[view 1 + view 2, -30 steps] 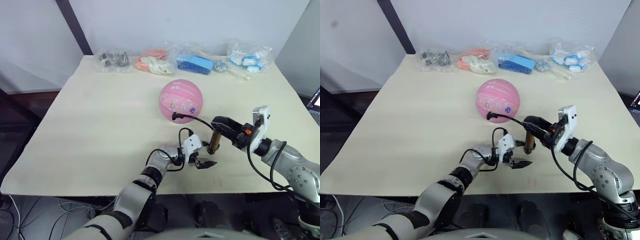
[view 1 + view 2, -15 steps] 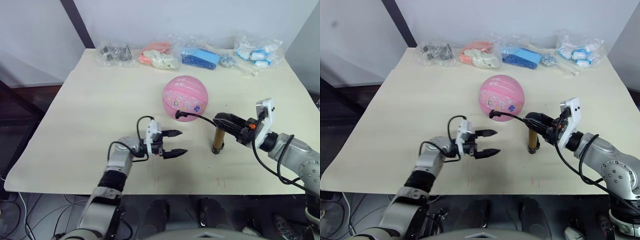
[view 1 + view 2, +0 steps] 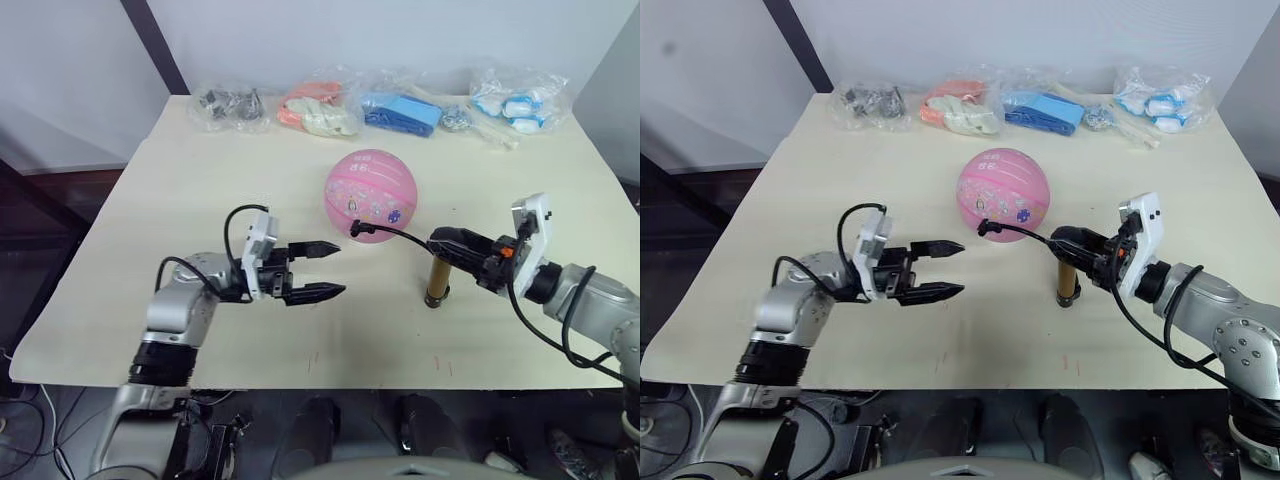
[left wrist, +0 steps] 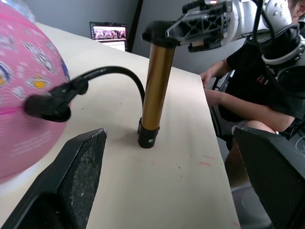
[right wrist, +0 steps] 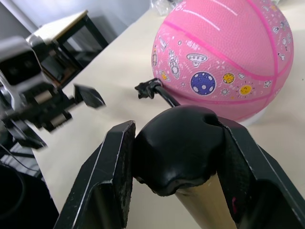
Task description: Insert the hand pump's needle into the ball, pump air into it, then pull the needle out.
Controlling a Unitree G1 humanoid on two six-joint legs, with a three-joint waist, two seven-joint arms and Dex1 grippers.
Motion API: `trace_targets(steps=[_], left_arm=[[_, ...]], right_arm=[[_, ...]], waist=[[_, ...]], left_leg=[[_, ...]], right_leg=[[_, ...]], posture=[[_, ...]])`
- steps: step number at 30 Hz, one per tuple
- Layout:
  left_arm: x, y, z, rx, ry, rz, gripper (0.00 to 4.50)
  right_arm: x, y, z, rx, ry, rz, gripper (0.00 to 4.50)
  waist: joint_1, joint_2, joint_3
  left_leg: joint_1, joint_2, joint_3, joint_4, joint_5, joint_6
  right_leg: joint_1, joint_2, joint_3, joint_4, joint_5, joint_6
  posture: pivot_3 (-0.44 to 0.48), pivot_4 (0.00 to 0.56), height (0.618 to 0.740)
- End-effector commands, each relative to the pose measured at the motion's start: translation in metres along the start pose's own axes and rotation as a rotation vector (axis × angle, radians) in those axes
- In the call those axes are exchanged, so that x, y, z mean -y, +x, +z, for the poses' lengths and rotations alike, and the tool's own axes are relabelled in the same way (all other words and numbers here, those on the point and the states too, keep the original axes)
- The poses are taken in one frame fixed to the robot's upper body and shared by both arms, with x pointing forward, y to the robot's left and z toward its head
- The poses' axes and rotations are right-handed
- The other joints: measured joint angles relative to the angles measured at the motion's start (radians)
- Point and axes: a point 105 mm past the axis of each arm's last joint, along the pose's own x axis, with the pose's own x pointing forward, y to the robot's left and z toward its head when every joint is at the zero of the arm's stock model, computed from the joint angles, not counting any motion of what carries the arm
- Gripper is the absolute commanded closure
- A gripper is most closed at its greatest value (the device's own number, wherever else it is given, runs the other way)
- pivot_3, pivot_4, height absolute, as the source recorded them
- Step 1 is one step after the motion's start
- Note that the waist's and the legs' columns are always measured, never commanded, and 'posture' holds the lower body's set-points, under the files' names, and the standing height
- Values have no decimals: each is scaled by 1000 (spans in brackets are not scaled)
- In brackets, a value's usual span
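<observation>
- The left pincer (image 3: 318,268) has swung away from the foot of the hand pump (image 3: 437,281) over the last second; it now hovers well to the left of it above the surface (image 3: 180,190), fingers spread wide and empty, pointing toward the hand pump.
- The right pincer (image 5: 178,143) has not shifted: it stays clamped on the black top cap of the hand pump, which stands upright on the surface just right of the ball.
- The thin black hose (image 3: 400,234) arcs from the pump top to its black fitting (image 4: 52,101), which lies against the ball's near side. The needle itself is too small to see, so I cannot tell whether it is seated.
- My reading: the left arm has let go of the pump base, perhaps to come back for the fitting or to steady the ball; pumping looks not yet begun.
- The ball carries small cartoon prints of planets and an astronaut; no brand name or writing is readable anywhere.
- A seated person (image 4: 248,90) shows beyond the surface's edge in the left wrist view.
</observation>
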Motion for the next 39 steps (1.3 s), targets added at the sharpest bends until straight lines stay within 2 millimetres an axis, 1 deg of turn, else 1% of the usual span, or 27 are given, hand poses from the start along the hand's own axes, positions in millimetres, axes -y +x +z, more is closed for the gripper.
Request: trace_targets(steps=[1, 5, 10, 13, 15, 18, 19, 21, 22, 26, 30, 36, 39], left_arm=[[9, -12, 18, 24, 43, -15, 0], [16, -19, 23, 20, 46, -16, 0], [17, -26, 24, 9, 60, 18, 0], [16, -29, 24, 7, 67, 35, 0], [16, -31, 24, 4, 67, 38, 0], [14, -34, 23, -5, 73, 52, 0], [13, -36, 22, -11, 76, 62, 0], [10, -38, 19, -16, 80, 75, 0], [10, -38, 18, -17, 82, 79, 0], [7, -36, 19, -3, 100, 102, 0], [8, -39, 16, -8, 99, 111, 0], [8, -46, 12, -31, 102, 110, 0], [6, -50, 9, -46, 102, 117, 0]], right_arm=[[-3, -4, 5, -21, -30, -17, 2633], [-6, -3, 9, -30, -53, -18, 2633], [-10, 2, 13, -94, -160, -46, 2633], [-25, 9, 16, -151, -239, -3, 2633], [-35, 13, 14, -199, -262, 49, 2633], [-42, 18, 1, -382, -369, 71, 2633], [-41, 24, -8, -472, -397, 65, 2633], [-38, 37, -20, -554, -402, 54, 2633], [-36, 41, -25, -595, -437, 39, 2633], [-30, 50, -42, -698, -467, 19, 2633], [-30, 58, -57, -780, -481, 29, 2633], [-26, 72, -81, -838, -480, 33, 2633], [-22, 75, -91, -860, -483, 28, 2633]], waist=[[0, 0, 1], [2, 1, 3], [0, 1, 4], [-2, 1, 4], [-3, 1, 5], [-6, 1, 5], [-5, 1, 5], [-13, 1, 5], [-17, 0, 5], [-15, -1, 5], [-14, -1, 4], [3, -2, 4], [8, -3, 3]], left_leg=[[0, 0, 0, 0, 0, 0], [-1, 0, 1, 0, 0, 0], [-2, 0, 3, 0, 0, 0], [-3, 0, 5, 1, 0, 0], [-4, 0, 6, 1, 1, -1], [-5, 1, 7, 1, 1, -1], [-6, 1, 7, 2, 1, -2], [-7, 1, 7, 2, 3, -4], [-7, 1, 7, 2, 3, -4], [-8, 1, 7, 3, 3, -5], [-12, -1, 5, 10, 3, -5], [-13, -3, 5, 15, 2, -3], [-13, -4, 4, 17, 2, -3]], right_leg=[[0, 0, 0, 0, 0, 0], [-1, -1, 0, 0, 0, 0], [-3, -1, 2, 1, 0, 0], [-5, -1, 2, 1, 0, 0], [-6, -1, 2, 2, 0, 0], [-7, -1, 2, 2, 0, 0], [-8, -1, 2, 2, 0, 0], [-9, -1, 3, 3, 0, 0], [-9, -1, 3, 3, 0, 0], [-10, -1, 1, 3, 0, 0], [-10, -3, 1, 3, 2, 2], [-9, -4, 0, 4, 4, 5], [-9, -4, -2, 5, 4, 5]], posture=[[0, 150, 740], [0, 150, 740], [0, 150, 740], [0, 150, 740], [0, 150, 740], [0, 150, 740], [0, 150, 740], [0, 150, 740], [0, 150, 740], [0, 150, 740], [0, 150, 740], [0, 150, 740], [0, 150, 740]])
